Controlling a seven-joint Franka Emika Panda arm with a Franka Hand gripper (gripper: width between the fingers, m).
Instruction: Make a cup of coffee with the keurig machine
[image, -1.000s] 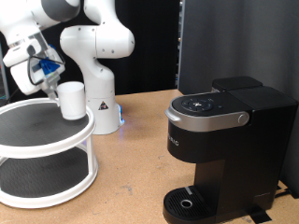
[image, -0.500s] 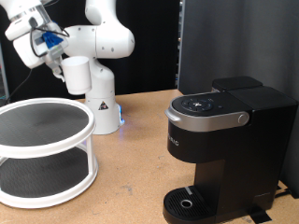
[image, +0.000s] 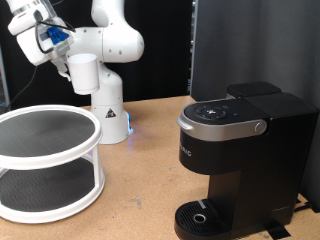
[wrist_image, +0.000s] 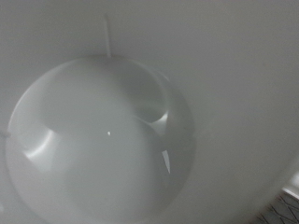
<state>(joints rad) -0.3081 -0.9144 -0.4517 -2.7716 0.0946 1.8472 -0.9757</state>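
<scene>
Cup (wrist_image: 112, 140) fills wrist view, rim cropped

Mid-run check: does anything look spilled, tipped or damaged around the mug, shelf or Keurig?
Nothing stands out. The gripper holds the cup upright in the air above the two-tier shelf; its inside looks empty. The keurig machine stands square, lid closed.

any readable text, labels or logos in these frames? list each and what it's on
Vertical brand lettering on the keurig machine front: too small to read.
Button markings on its top panel: blurred.
Cup in the tool: no text, inside or out.
</scene>
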